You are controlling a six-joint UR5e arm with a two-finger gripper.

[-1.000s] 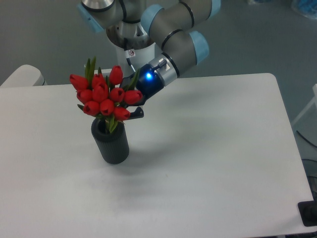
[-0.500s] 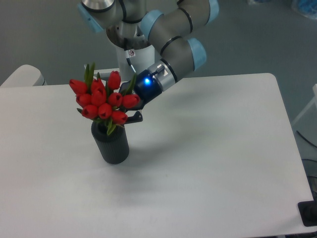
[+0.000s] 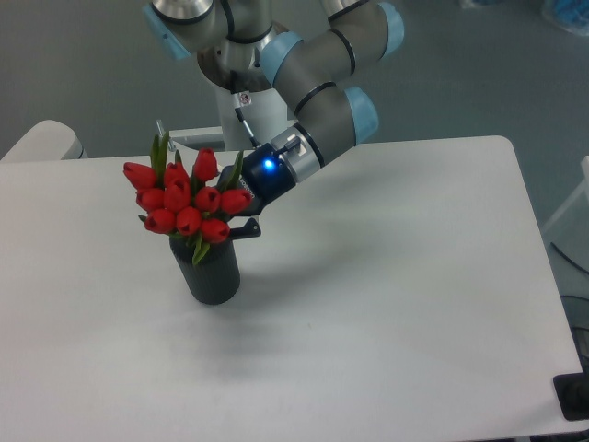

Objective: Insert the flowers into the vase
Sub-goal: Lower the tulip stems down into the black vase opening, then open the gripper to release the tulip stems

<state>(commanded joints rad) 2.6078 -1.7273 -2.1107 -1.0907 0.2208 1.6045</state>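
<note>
The flowers [image 3: 182, 199], a bunch of red closed tulips with green leaves, stand over the vase [image 3: 213, 273] with their stems reaching down into its mouth. The vase is a small dark ribbed cylinder standing upright on the white table [image 3: 386, 276], left of centre. My gripper [image 3: 232, 215] reaches in from the right, just above the vase's rim, and is shut on the flowers below the heads. One dark finger [image 3: 245, 227] shows under the heads; the other is hidden behind the tulips. A blue light glows on the wrist [image 3: 268, 167].
The arm's base [image 3: 241, 97] stands at the table's back edge behind the vase. A white rounded object [image 3: 41, 142] sits off the table's back left corner. A small black item [image 3: 572, 396] lies at the front right corner.
The gripper and the flowers have moved down and a little to the left, so the heads now sit lower over the vase and the stems reach deeper into it.
</note>
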